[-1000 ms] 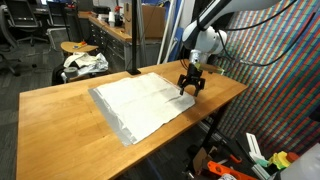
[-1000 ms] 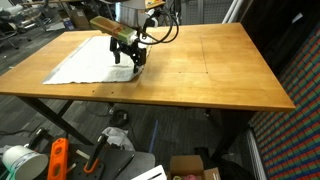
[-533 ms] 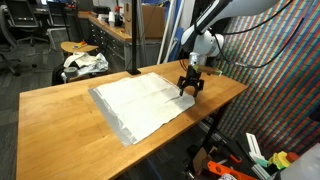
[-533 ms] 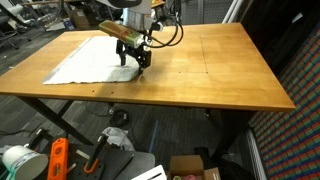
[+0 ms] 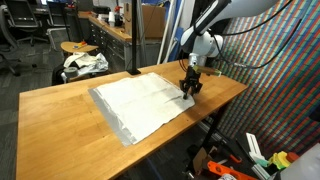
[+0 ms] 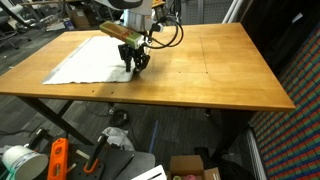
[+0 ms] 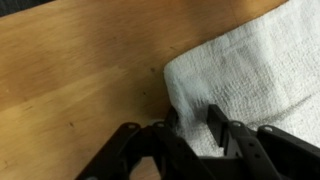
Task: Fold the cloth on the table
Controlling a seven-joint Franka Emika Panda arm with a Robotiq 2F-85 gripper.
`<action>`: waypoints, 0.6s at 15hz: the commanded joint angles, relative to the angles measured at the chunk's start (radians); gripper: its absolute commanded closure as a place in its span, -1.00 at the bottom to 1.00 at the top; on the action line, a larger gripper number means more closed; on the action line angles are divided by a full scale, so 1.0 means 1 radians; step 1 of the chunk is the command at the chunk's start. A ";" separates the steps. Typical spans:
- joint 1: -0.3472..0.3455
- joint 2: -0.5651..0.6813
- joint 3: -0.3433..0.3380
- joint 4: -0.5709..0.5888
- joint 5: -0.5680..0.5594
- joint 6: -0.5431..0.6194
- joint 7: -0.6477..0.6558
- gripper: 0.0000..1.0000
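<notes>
The cloth (image 5: 145, 100) (image 6: 90, 62) lies flat as a white, wrinkly sheet on the wood-grain table (image 5: 60, 120) (image 6: 210, 70). My gripper (image 5: 190, 90) (image 6: 137, 68) points down at the cloth's corner nearest the table's middle seam. In the wrist view the gripper (image 7: 190, 118) has its dark fingers (image 7: 218, 125) standing on either side of that corner of the cloth (image 7: 260, 60), narrowed, with fabric filling the gap between them. Whether they pinch the fabric does not show. Bare table (image 7: 80, 70) lies beside the corner.
A small round stool (image 5: 78, 47) behind a white fabric bundle (image 5: 88, 63) stands beyond the table, next to a dark pole (image 5: 133, 40). On a dark stand beside the table lies an orange tool, and on the floor under the table edge lie a box (image 6: 190, 167) and other clutter (image 5: 240, 165).
The gripper's fingers, wide apart a second ago, have drawn in around the cloth's corner. The arm has barely shifted and the cloth still lies flat.
</notes>
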 commanded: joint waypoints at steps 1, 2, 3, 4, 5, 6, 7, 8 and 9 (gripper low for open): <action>-0.013 0.009 0.014 0.021 0.008 -0.032 -0.028 0.76; -0.014 0.008 0.015 0.021 0.010 -0.036 -0.035 0.80; -0.015 0.000 0.017 0.018 0.008 -0.045 -0.047 0.84; -0.014 -0.005 0.017 0.018 0.006 -0.052 -0.053 0.86; -0.010 -0.014 0.017 0.013 0.003 -0.056 -0.052 0.78; -0.007 -0.021 0.018 0.008 -0.001 -0.055 -0.054 0.78; -0.001 -0.032 0.018 0.001 -0.007 -0.051 -0.049 0.74; 0.007 -0.040 0.018 -0.004 -0.020 -0.050 -0.043 0.75; 0.015 -0.048 0.019 -0.009 -0.031 -0.045 -0.036 0.73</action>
